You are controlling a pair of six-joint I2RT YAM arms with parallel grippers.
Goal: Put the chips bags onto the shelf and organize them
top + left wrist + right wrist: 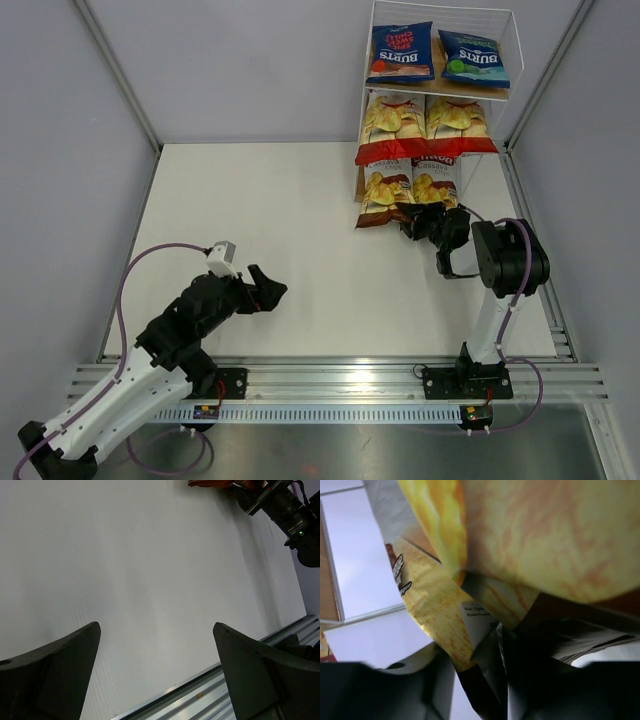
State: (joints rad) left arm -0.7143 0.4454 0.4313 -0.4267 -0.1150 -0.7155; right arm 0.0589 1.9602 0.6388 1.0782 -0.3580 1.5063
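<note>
The shelf (441, 11) stands at the far right with all the chips bags on it. Two blue Burts bags (400, 52) (476, 58) lie on the top tier, and two red-and-white bags (393, 125) (456, 122) fill the middle tier. Two brown bags (384, 196) (437, 178) lean on the lowest tier. My right gripper (421, 222) (480, 667) is at the bottom edge of the left brown bag. That edge lies between the jaws, with a light gap beside the left finger. My left gripper (268, 290) (156, 627) hangs wide open and empty over the white table (280, 210).
An aluminium rail (340, 375) (225, 692) runs along the near table edge. Grey enclosure walls stand on both sides and at the back. In the left wrist view the right arm (285, 505) shows at the top right.
</note>
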